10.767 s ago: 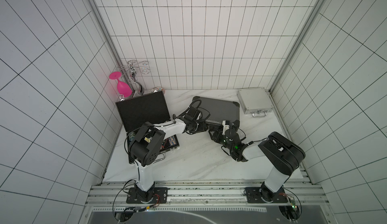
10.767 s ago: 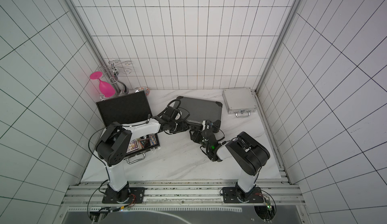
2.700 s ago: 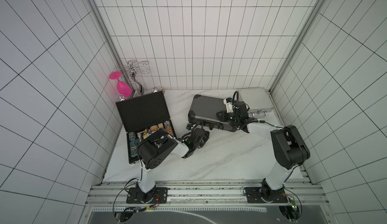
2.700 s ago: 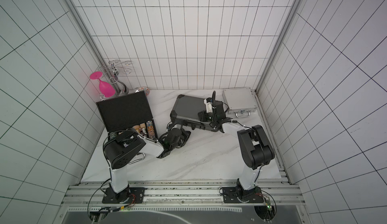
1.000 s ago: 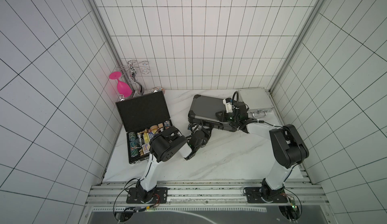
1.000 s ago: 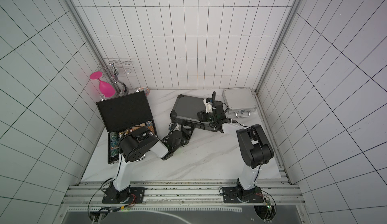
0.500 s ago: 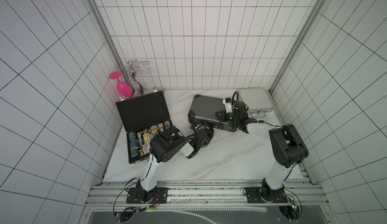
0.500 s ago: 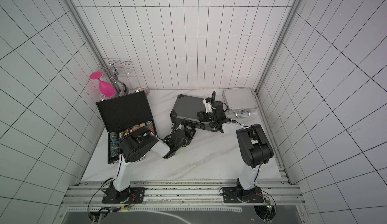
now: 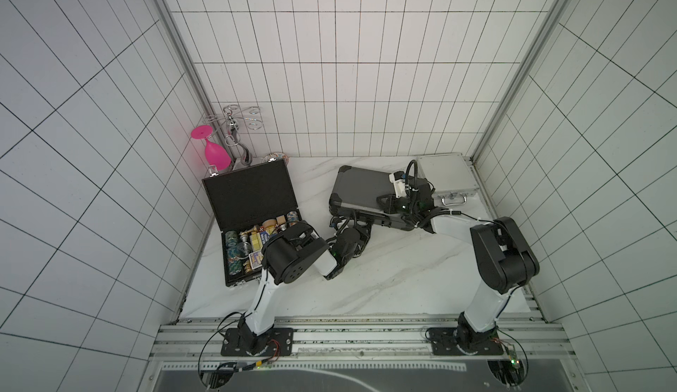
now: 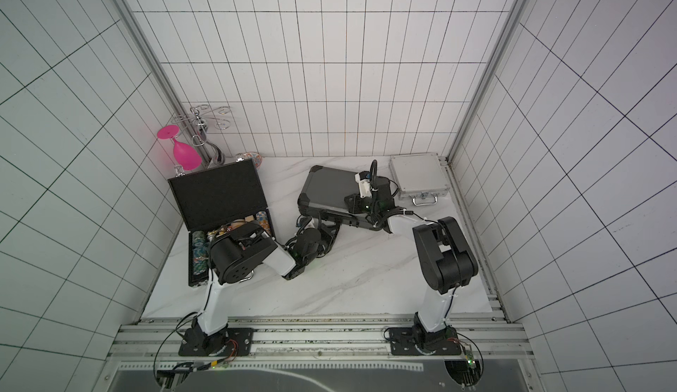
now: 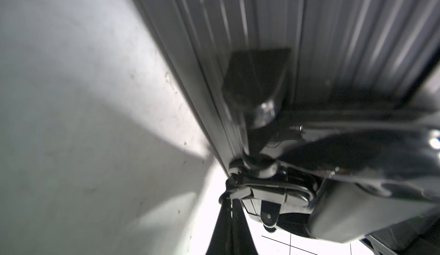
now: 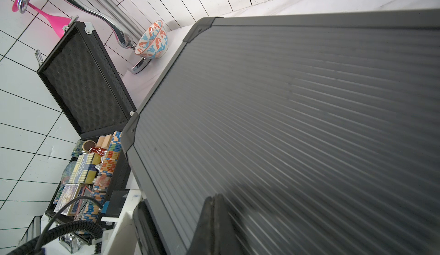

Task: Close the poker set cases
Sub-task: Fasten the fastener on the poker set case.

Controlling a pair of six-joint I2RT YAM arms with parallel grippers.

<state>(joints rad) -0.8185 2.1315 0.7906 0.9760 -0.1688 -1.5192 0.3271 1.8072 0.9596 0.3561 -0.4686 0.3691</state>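
Three cases counted: black case (image 9: 252, 199) open, silver case (image 9: 445, 174) shut, grey case (image 9: 361, 188) front hidden. Closed: left jaws, right jaws.

Both top views look steeply down from high over the front rail (image 9: 348, 335), facing the tiled back wall (image 9: 329, 97), far enough to hold the whole marble table (image 9: 395, 291); they share almost the same scene, shifted slightly sideways; the left wrist camera sits very close against the dark grey case (image 11: 345, 39), blurred; the right wrist camera skims low over that case's ribbed lid toward the open black case (image 12: 81, 84), also seen in both top views.
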